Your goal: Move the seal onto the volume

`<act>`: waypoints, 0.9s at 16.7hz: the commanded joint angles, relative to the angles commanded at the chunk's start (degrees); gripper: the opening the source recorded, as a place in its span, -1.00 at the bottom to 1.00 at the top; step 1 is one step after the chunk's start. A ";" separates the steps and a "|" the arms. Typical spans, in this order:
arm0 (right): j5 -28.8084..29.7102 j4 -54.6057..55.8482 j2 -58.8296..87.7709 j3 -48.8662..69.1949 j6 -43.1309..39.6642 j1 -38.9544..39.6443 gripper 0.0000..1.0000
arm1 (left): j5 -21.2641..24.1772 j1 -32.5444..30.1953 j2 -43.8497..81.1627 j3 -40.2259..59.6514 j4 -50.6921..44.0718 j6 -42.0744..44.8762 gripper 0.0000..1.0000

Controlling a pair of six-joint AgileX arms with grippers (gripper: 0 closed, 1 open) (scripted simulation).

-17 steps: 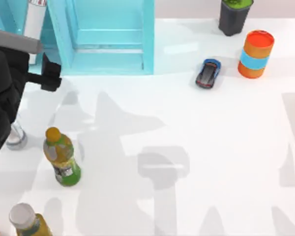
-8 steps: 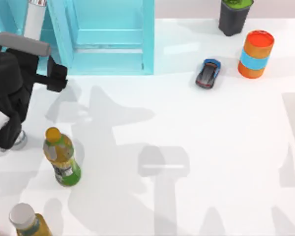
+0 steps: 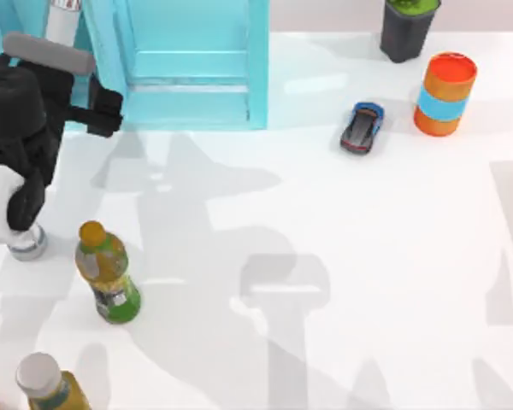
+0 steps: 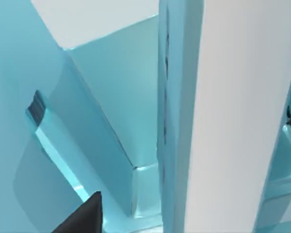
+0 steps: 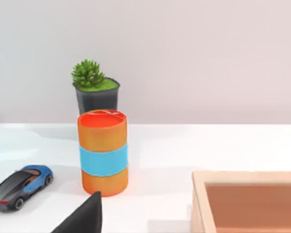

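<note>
The seal and the volume are both out of view. My left arm (image 3: 26, 128) is a black mass at the table's far left, just in front of the light-blue shelf unit (image 3: 188, 68). My left gripper (image 3: 21, 205) is at its far end, by the shelf unit; the arm's white part is over a small grey round thing (image 3: 26, 246). In the left wrist view a dark part of the left gripper (image 4: 82, 218) sits close to the shelf unit's walls (image 4: 111, 97). A dark part of my right gripper (image 5: 82, 216) points towards the orange can (image 5: 103, 153).
A green-and-orange bottle (image 3: 109, 273) stands at the front left, with a grey-capped bottle (image 3: 44, 380) at the front edge. At the back right are a toy car (image 3: 362, 127), an orange can with a blue band (image 3: 445, 94) and a potted plant (image 3: 408, 26). A wooden box (image 5: 247, 201) lies beside the can.
My left arm has shifted right and towards the shelf unit, uncovering more of the small grey round thing. Nothing else has moved.
</note>
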 joint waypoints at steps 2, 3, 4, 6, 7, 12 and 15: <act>0.00 0.00 0.00 0.00 0.00 0.00 1.00 | 0.42 0.40 3.23 4.88 -1.95 0.15 1.00; 0.00 0.00 0.00 0.00 0.00 0.00 1.00 | 0.72 0.68 5.03 7.58 -2.97 0.16 1.00; 0.00 0.00 0.00 0.00 0.00 0.00 1.00 | 1.07 1.04 6.92 10.41 -3.89 0.17 1.00; 0.00 0.00 0.00 0.00 0.00 0.00 1.00 | 1.77 1.81 10.84 15.39 -5.02 0.24 1.00; 0.00 0.00 0.00 0.00 0.00 0.00 1.00 | 2.07 2.16 12.51 17.08 -5.27 0.28 1.00; 0.00 0.00 0.00 0.00 0.00 0.00 1.00 | 2.43 2.59 14.17 18.66 -5.50 0.28 1.00; 0.00 0.00 0.00 0.00 0.00 0.00 1.00 | 2.43 2.59 14.17 18.66 -5.50 0.28 0.70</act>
